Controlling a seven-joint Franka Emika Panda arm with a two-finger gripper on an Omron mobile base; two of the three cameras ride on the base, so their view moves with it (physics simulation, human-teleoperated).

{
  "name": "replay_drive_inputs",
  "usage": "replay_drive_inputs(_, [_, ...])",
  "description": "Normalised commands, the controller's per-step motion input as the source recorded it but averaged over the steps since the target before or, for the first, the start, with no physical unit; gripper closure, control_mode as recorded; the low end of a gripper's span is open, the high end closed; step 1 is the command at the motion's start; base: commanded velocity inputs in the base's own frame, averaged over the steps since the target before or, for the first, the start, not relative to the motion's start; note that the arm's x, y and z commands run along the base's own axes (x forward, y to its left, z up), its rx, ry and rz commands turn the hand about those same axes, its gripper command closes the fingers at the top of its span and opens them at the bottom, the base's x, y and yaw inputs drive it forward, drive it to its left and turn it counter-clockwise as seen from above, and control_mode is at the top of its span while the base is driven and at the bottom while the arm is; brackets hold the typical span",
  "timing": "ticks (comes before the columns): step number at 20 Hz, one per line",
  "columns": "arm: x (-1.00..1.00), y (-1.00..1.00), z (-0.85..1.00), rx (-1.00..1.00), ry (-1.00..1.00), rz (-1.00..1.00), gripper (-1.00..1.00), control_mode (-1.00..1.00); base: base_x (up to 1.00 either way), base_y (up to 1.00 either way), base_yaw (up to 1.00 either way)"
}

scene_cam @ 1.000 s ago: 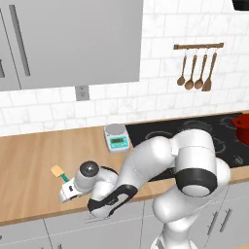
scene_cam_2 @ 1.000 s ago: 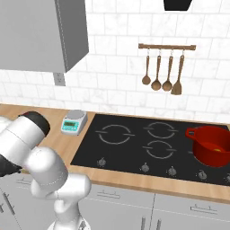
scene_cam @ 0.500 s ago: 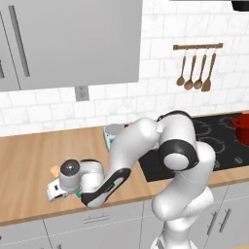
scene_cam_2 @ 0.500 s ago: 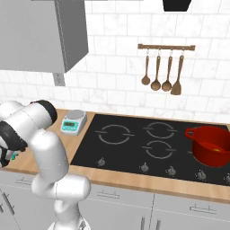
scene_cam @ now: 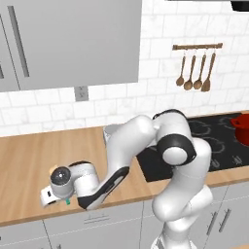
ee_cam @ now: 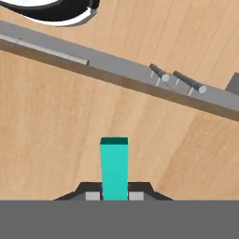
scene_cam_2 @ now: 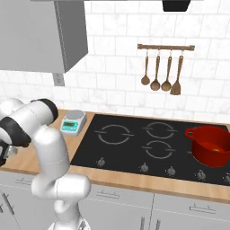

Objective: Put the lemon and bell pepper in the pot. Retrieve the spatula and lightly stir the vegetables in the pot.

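Observation:
My gripper (scene_cam: 66,198) is low over the front left of the wooden counter, with the white hand lying nearly flat. In the hand view my gripper (ee_cam: 114,196) is shut on a green handle (ee_cam: 114,164) that rises between the fingertips (ee_cam: 93,196). This is the spatula's handle. A green bit (scene_cam: 67,200) shows beneath the hand. The red pot (scene_cam_2: 210,144) stands on the front right burner with the yellow lemon (scene_cam_2: 217,149) inside it. A wooden turner hangs rightmost on the wall rail.
A kitchen scale (scene_cam_2: 73,122) stands left of the black cooktop (scene_cam_2: 134,143). Three wooden spoons (scene_cam_2: 156,74) hang beside the turner. The counter's front edge (ee_cam: 121,79) and drawer handles (ee_cam: 179,79) lie just beyond the gripper. Wall cabinets (scene_cam: 73,39) hang above.
The arm has swung further left and lower toward the counter's front left corner. The jaws went from open to shut on the green handle.

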Motion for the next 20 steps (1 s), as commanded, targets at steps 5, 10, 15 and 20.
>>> replay_drive_inputs(5, [-0.31, -0.23, 0.47, 0.18, 0.0, -0.02, 1.0, -1.0, 0.0, 0.0, 0.0])
replay_drive_inputs(10, [-0.17, -0.28, 1.0, 0.42, 0.0, -0.16, 1.0, -1.0, 0.0, 0.0, 0.0])
replay_drive_inputs(15, [-0.15, -0.37, 1.0, 0.58, 0.04, -0.32, 1.0, -1.0, 0.0, 0.0, 0.0])
replay_drive_inputs(20, [-0.29, -0.35, 1.0, 0.63, 0.12, -0.45, 1.0, -1.0, 0.0, 0.0, 0.0])
